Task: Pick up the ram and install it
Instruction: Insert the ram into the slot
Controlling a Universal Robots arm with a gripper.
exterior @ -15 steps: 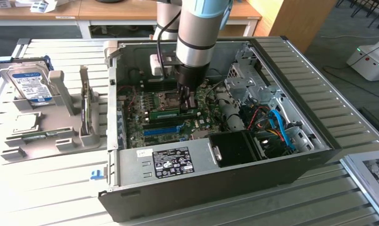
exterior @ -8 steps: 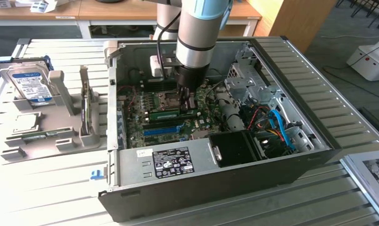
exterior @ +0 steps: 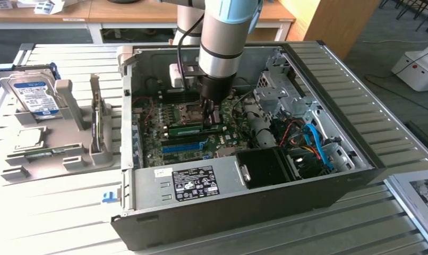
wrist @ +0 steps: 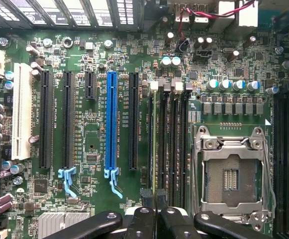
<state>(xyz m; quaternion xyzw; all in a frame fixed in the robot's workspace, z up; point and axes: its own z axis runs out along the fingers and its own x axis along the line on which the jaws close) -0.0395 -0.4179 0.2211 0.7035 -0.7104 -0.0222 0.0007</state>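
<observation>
The ram (exterior: 193,129) is a narrow green stick standing on edge among the black memory slots on the motherboard (exterior: 221,141), inside the open computer case (exterior: 356,143). My gripper (exterior: 208,123) reaches straight down onto its right end in the exterior view. In the wrist view the ram (wrist: 159,144) shows edge-on as a thin pale-green line running along a slot beside the processor socket (wrist: 231,174). My gripper (wrist: 155,211) has its black fingers (wrist: 144,219) pressed together on the stick's top edge.
A bright blue slot strip (wrist: 111,124) lies a few slots away from the ram. Cables (exterior: 315,141) and a drive cage (exterior: 281,90) crowd the case's right side in the exterior view. A grey stand (exterior: 65,154) outside the case holds a hard drive (exterior: 33,95).
</observation>
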